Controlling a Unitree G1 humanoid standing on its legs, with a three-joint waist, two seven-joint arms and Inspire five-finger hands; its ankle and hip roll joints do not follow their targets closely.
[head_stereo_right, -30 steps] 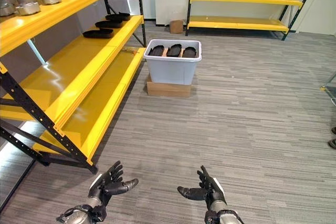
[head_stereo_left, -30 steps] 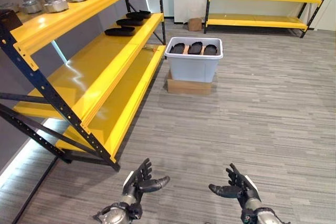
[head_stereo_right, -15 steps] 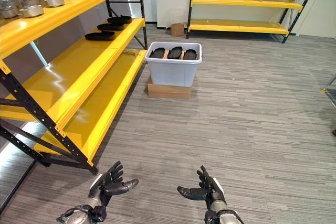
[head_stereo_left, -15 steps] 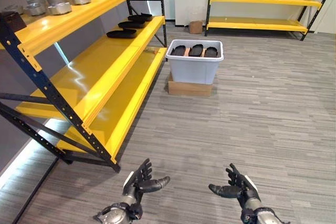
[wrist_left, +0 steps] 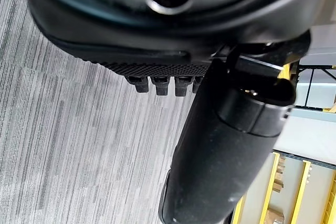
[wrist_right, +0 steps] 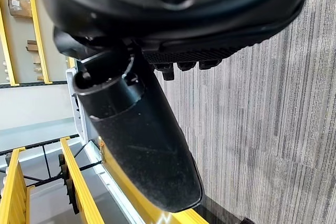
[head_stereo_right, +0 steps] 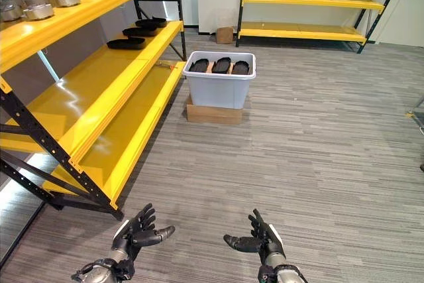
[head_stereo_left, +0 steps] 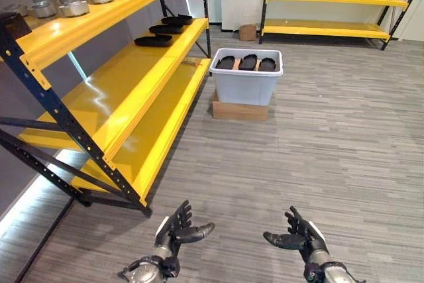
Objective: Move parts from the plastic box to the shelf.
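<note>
While both hands hung low over the grey floor (head_stereo_left: pixel 331 164), the left hand (head_stereo_left: pixel 173 228) and the right hand (head_stereo_left: pixel 298 235) kept the same pose as a second before, fingers spread wide and holding nothing. Well ahead, the plastic box (head_stereo_left: pixel 245 84) sat on a flat cardboard base (head_stereo_left: pixel 240 109), just beside the yellow shelf (head_stereo_left: pixel 126 91), with three black parts (head_stereo_left: pixel 248 63) lying in it. Other black parts (head_stereo_left: pixel 154 41) lay on the middle level. Across the frames the whole picture shifted slightly; box and parts kept their places.
</note>
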